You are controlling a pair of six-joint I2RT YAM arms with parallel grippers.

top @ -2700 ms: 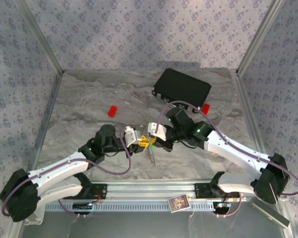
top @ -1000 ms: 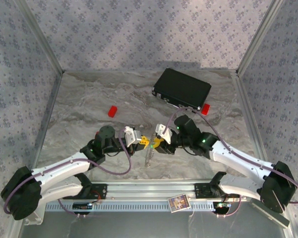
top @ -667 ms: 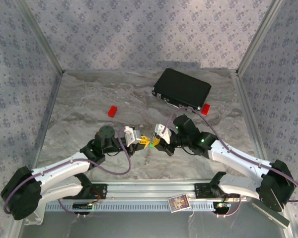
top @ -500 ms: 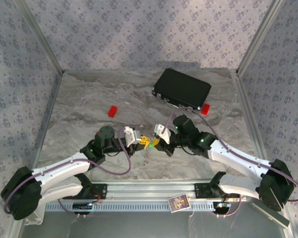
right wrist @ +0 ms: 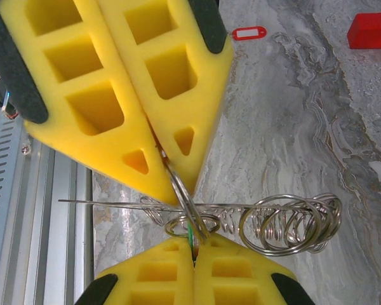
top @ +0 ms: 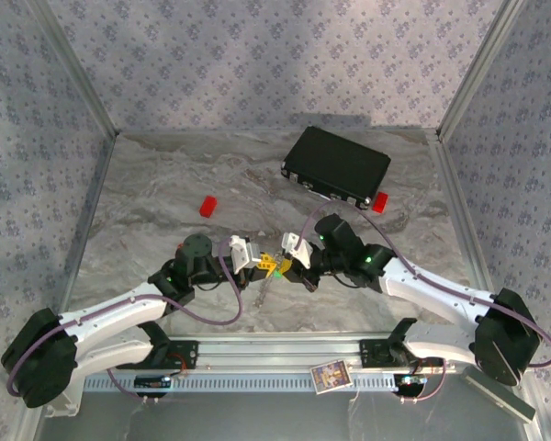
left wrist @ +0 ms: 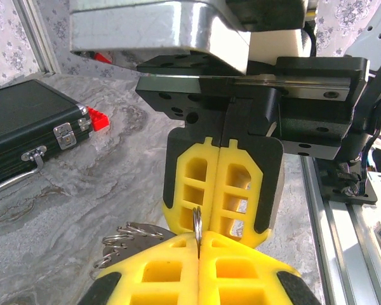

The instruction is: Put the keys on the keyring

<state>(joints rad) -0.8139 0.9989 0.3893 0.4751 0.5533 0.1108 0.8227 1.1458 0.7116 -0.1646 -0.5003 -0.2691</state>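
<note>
**Both grippers pinched on the keyring, mid-table**

Left gripper (top: 267, 265) and right gripper (top: 286, 266) meet tip to tip well above the marble table (top: 156, 184), some way back from the front rail. Yellow fingers (right wrist: 235, 267) of both are pressed flat together. Each pair nips the same end loop of the keyring (right wrist: 289, 219), a bunch of linked silvery wire loops hanging down well above the table.

Red-and-white key (right wrist: 249, 32) lies flat on the table beyond the left gripper's fingers, well apart from the loops. There is a green sliver at the right fingertips; cannot tell what it is.

Around:
- black case (top: 338, 165) at back right
- red block (top: 380, 200) just beside the case's near corner
- second red block (top: 208, 205) back left, well apart from both arms
</note>
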